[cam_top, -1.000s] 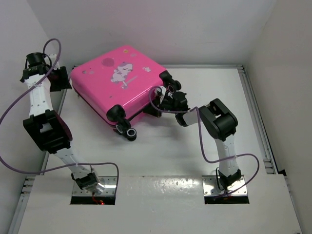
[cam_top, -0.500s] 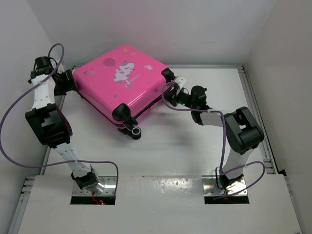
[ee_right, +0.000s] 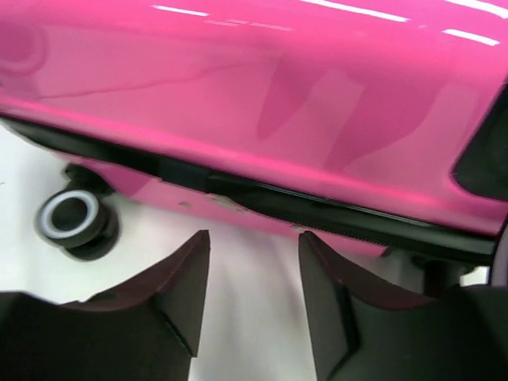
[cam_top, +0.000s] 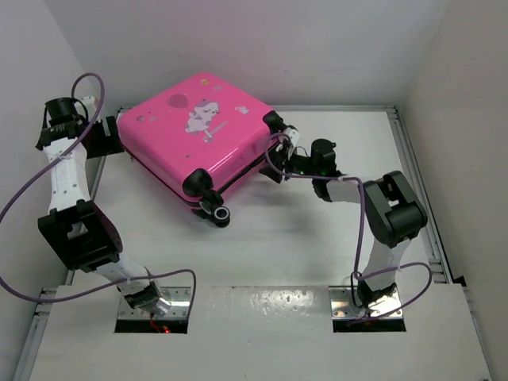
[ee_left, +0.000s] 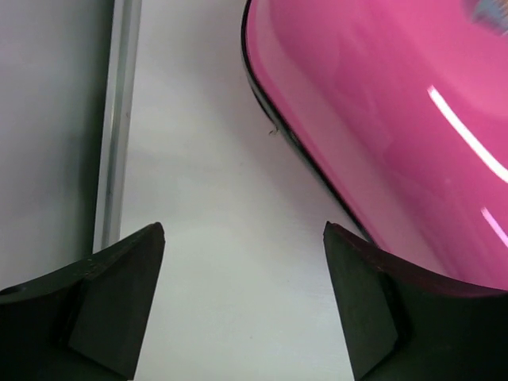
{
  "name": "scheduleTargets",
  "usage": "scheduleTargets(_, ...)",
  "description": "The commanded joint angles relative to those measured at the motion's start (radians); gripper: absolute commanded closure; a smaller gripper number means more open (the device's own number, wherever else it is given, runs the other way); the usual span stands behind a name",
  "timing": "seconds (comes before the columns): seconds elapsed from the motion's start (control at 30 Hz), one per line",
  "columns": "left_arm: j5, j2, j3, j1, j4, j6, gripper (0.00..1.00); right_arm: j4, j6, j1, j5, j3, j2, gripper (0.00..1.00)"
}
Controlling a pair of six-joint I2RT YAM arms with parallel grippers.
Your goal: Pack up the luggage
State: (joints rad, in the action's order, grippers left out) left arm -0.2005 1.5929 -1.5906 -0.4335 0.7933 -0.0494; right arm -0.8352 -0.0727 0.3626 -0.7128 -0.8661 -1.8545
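The luggage (cam_top: 198, 131) is a hot-pink hard-shell suitcase with a white cartoon print. It lies flat and closed at the back of the table. My left gripper (cam_top: 107, 136) stands open at its left corner. In the left wrist view the jaws (ee_left: 243, 228) frame bare table, with the pink shell (ee_left: 381, 119) just right of them. My right gripper (cam_top: 284, 159) is open at the suitcase's right side, below a black wheel. In the right wrist view the fingers (ee_right: 254, 236) stop just short of the black zipper seam (ee_right: 317, 210), holding nothing.
A black wheel with a pale rim (ee_right: 73, 218) sticks out at the suitcase's near corner (cam_top: 216, 213). A metal rail (ee_left: 115, 119) runs along the left wall beside my left gripper. Another rail (cam_top: 413, 175) borders the table on the right.
My right gripper has gone from shut to open beside the suitcase. The left gripper has opened wider. The suitcase has shifted a little to the right.
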Motion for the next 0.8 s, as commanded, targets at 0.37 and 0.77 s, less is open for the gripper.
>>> scheduleTargets(0.37,-0.018,-0.086,0.141,-0.017,-0.025,0.017,0.05,-0.073,-0.087,0.076,-0.019,-0.027,-0.046,0.42)
scheduleTargets(0.77,0.006,-0.096,0.192,-0.059,-0.025,0.077,0.05,-0.174,-0.188,0.137,0.145,-0.131,-0.181,0.43)
